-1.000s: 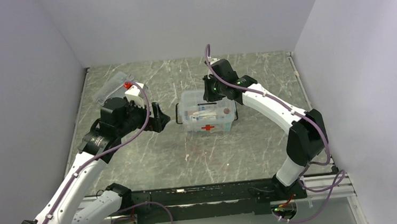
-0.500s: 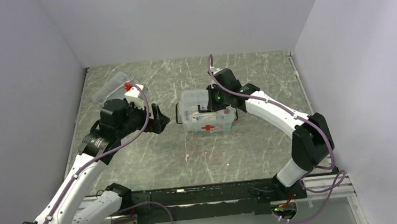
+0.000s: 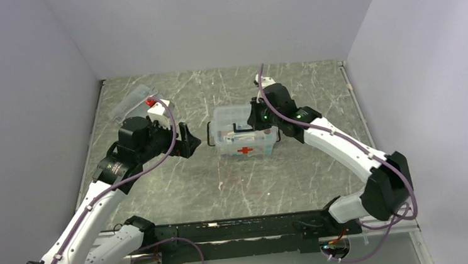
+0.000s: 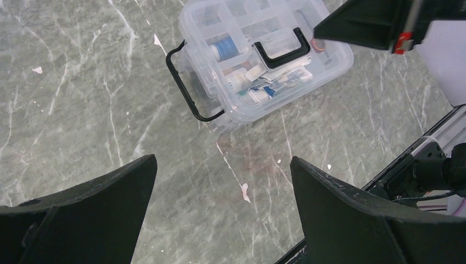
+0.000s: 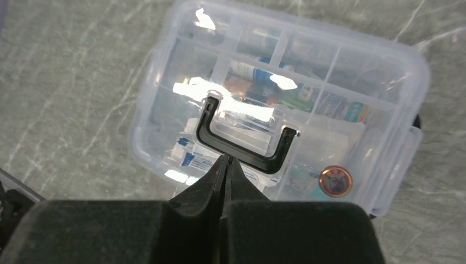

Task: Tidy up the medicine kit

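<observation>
medicine kit (image 3: 244, 137) sits on the marble table (image 3: 179, 187), clear lid on, red cross (image 3: 244, 150) facing the arm bases. right gripper (image 5: 225, 162) has its jaws pressed together, empty, tips right at the dark handle (image 5: 244, 154) on the lid; touching or just above, can't tell. left gripper (image 4: 220, 165) stands with jaws wide apart, holding nothing, the kit ahead of them and apart, its black side latch (image 4: 187, 91) nearest.

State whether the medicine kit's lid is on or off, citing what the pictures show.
On. The clear lid covers the medicine kit, its handle flat on top, contents showing through. Whether it is latched, cannot tell.
</observation>
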Controlling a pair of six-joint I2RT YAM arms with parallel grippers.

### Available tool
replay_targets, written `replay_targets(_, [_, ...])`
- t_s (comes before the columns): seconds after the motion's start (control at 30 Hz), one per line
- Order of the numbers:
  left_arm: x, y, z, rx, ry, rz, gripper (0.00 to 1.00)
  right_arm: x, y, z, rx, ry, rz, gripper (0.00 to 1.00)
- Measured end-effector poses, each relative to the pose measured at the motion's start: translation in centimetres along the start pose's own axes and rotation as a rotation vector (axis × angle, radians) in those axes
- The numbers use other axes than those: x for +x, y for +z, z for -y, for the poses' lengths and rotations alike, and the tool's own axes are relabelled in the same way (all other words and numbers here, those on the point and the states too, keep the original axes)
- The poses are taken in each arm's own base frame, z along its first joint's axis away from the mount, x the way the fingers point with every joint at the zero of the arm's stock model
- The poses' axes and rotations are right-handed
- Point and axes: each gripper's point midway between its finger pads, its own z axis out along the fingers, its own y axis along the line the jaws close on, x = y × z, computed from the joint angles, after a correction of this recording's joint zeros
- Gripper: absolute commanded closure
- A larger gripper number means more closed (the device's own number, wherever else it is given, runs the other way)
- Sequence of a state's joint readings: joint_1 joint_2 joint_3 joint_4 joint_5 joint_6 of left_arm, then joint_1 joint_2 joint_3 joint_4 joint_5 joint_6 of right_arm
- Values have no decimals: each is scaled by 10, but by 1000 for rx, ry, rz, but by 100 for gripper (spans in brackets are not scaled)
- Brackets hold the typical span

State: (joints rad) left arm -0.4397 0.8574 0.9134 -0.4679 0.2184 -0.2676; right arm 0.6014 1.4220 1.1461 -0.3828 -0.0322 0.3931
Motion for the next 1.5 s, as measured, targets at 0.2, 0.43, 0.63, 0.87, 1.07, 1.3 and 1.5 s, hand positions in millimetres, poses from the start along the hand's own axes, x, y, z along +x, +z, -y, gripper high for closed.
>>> replay_targets(0.2, [1, 9, 3, 22, -3, -33, 2, -34, -38, -4, 5, -3, 150, 81])
replay_targets(0.43, [1, 18, 1, 13, -25, -51, 1, -40, -33, -9, -19, -91, 137, 51])
replay_targets(0.63, [-10, 25, -10, -20, -95, -10, 1, -35, -21, -20, -108, -250, 94, 43])
replay_targets(0.87, [-1, 37, -46, -88, -248, 1, 1, -40, -15, -37, -231, -443, 140, 42])
replay_targets(1.07, [11, 40, -66, -111, -344, 0, 1, -40, 4, -44, -275, -510, 164, 46])
replay_targets(1.3, [22, 43, -80, -116, -425, -1, 1, -21, 27, -49, -340, -625, 151, 49])
replay_targets(1.5, [31, 46, -85, -111, -466, -8, 1, -15, 32, -55, -393, -723, 163, 53])
